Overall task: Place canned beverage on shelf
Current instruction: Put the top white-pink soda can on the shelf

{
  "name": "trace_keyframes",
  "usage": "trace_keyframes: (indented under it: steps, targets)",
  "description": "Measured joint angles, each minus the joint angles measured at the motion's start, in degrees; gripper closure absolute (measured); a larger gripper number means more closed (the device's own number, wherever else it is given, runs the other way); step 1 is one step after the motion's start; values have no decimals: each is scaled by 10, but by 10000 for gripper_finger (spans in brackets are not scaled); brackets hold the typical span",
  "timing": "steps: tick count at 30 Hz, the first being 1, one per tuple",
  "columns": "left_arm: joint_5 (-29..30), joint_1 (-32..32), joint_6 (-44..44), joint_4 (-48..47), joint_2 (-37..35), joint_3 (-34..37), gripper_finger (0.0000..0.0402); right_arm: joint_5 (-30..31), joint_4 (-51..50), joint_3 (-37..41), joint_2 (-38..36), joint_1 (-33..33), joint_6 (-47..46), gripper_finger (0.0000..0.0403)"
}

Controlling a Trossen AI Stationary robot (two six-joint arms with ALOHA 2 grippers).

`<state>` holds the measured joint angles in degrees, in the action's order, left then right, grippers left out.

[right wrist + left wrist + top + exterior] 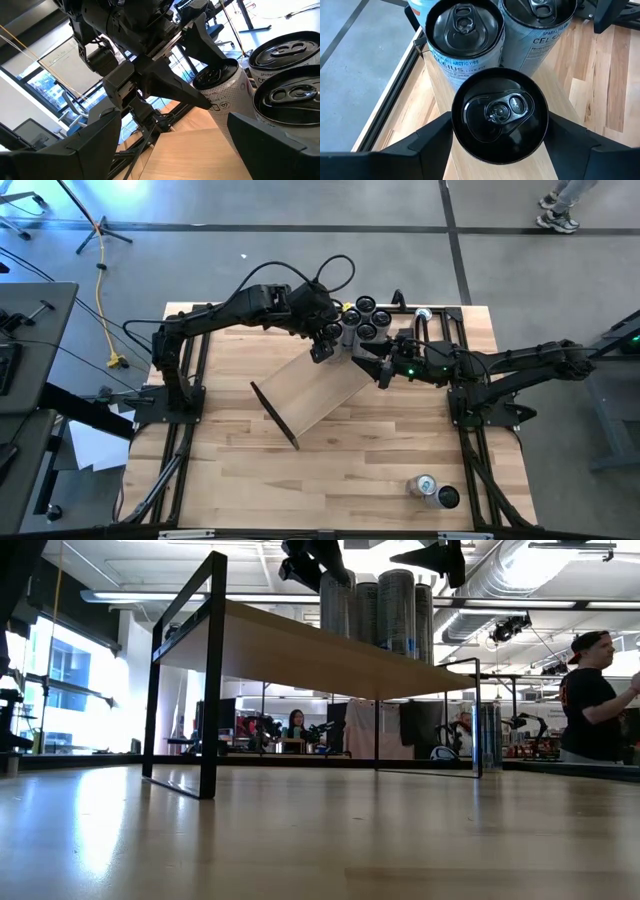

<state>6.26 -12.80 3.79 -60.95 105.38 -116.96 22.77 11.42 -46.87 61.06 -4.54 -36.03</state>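
Shelf (320, 392) | can (499, 116) between left pincer (499, 145) fingers | fingers apart, grip unclear

shelf (318, 392) on table (350, 470), cans (367, 318) atop shelf

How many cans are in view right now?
8: five cans clustered on the shelf's far end, one beside the right arm, two at the table's near-right corner. The left arm may hide more.

We see a yellow cable (104, 300) lying on the grey floor (300, 205) beyond the bench (340, 470). A person (592, 700) in a dark shirt stands in the room behind.
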Motion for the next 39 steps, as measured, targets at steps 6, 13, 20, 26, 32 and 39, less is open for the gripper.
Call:
trace_keyframes:
  steps: [6,13,20,26,32,39]
  targets:
    - [0,0,0,13,0,-1,125,0,0,0,0,0,0,52]
    - [0,0,-5,13,0,-1,106,0,0,0,0,0,0,52]
    - [-1,0,-5,10,0,-1,85,0,0,0,0,0,0,52]
    - [-6,0,-6,8,0,-1,53,0,0,0,0,0,0,52]
    - [-45,0,-6,3,0,-1,8,0,0,0,0,0,0,52]
    - [-93,2,-10,-25,-3,-19,4,0,0,0,0,0,0,52]
